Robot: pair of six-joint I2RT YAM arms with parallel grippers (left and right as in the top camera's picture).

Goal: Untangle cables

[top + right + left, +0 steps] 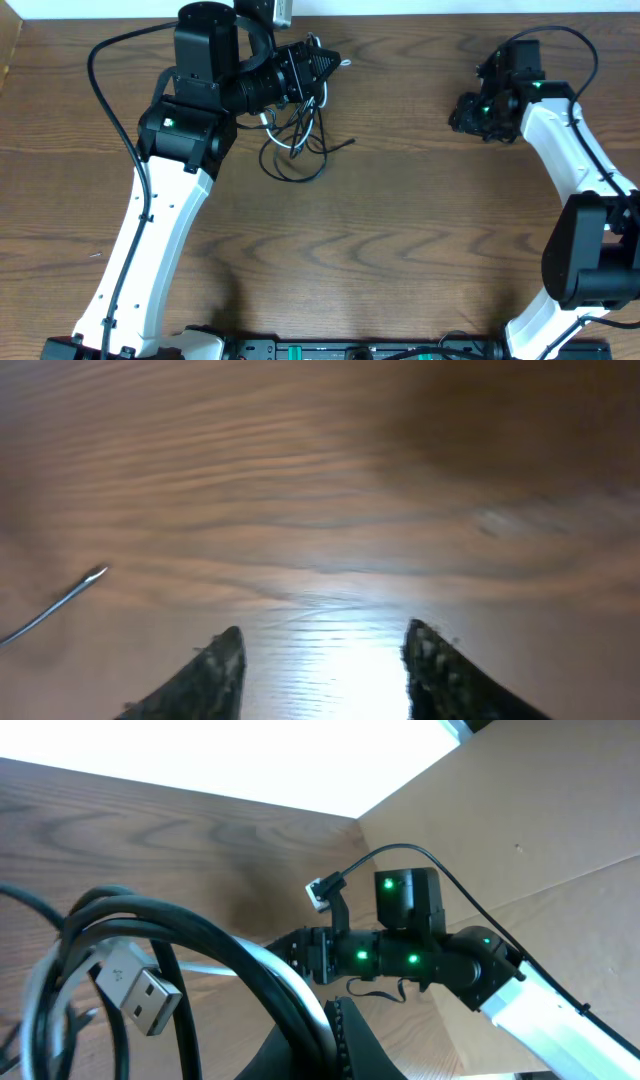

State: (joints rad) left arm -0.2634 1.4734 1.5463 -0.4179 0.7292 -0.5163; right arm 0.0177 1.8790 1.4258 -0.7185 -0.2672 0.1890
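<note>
A tangle of black and white cables (295, 135) hangs from my left gripper (325, 62), which is shut on it and holds it above the table at the back left; loops trail down onto the wood. In the left wrist view the black and white cables (250, 970) run between the jaws (335, 1035), and a silver USB plug (140, 988) dangles at the left. My right gripper (468, 112) is at the back right, open and empty, close over bare wood (325, 645). A thin cable end (55, 605) shows at the left in the right wrist view.
The brown wooden table (400, 220) spans the overhead view. A cardboard wall (540, 830) stands beyond the right arm (420, 955). The arm bases sit at the front edge.
</note>
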